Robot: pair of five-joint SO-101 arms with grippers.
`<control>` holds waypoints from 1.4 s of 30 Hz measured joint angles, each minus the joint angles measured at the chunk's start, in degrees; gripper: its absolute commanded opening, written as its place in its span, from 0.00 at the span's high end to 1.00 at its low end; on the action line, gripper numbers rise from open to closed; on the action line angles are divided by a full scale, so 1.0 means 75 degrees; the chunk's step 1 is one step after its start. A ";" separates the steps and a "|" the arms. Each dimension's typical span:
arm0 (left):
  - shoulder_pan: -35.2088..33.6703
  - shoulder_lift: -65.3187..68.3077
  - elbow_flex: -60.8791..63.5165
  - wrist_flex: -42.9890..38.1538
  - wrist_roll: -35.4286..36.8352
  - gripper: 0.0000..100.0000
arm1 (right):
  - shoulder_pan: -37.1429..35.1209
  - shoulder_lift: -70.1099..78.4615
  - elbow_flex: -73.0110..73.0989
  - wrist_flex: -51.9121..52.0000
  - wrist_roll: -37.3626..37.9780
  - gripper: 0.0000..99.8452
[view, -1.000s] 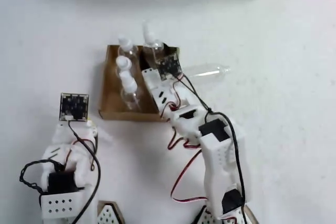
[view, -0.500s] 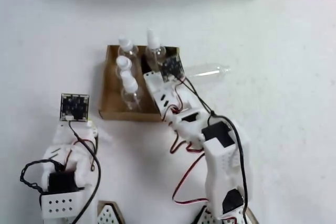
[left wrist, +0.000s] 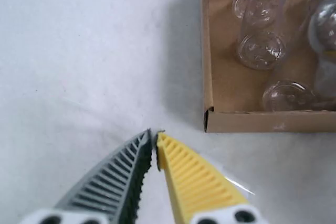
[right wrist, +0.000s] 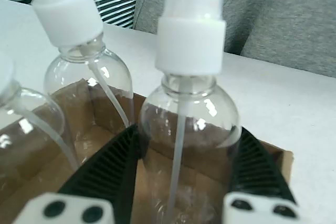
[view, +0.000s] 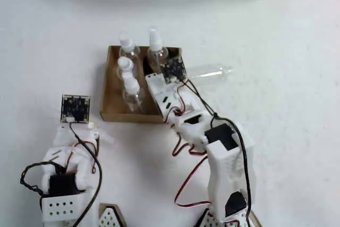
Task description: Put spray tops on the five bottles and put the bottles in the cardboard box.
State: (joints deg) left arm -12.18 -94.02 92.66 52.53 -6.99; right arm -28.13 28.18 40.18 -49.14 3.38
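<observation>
Since a second ago, my right arm has straightened the bottle [right wrist: 189,108] it carries inside the cardboard box [view: 106,99]. That arm is stretched forward over the box's far right corner. The right gripper [right wrist: 187,135] pinches the bottle's body, which stands upright with its spray top up. Three other bottles [view: 126,66] stand upright beside it. A fifth bottle [view: 208,71] lies on the table [view: 276,131] just right of the box, long axis crosswise, neck pointing right. My left arm sits folded back near me, the left gripper [left wrist: 154,139] pressed together.
</observation>
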 measured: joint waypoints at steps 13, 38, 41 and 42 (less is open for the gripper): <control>0.0000 0.0000 0.0000 0.0000 0.0000 0.98 | 0.0000 0.0000 0.0012 0.0000 0.0023 0.72; 0.0000 0.0000 0.0000 0.0000 0.0000 0.98 | 0.0012 -0.0328 0.0105 0.0094 0.0012 0.72; 0.0000 0.0000 0.0000 0.0000 0.0000 0.98 | 0.0012 -0.0328 0.0105 0.0117 0.0012 0.72; 0.0000 0.0000 0.0000 0.0000 0.0000 0.98 | 0.0012 -0.0328 0.0105 0.0117 0.0012 0.72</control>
State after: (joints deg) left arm -12.18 -94.02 92.66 52.53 -6.99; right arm -28.04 25.71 40.97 -48.26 3.47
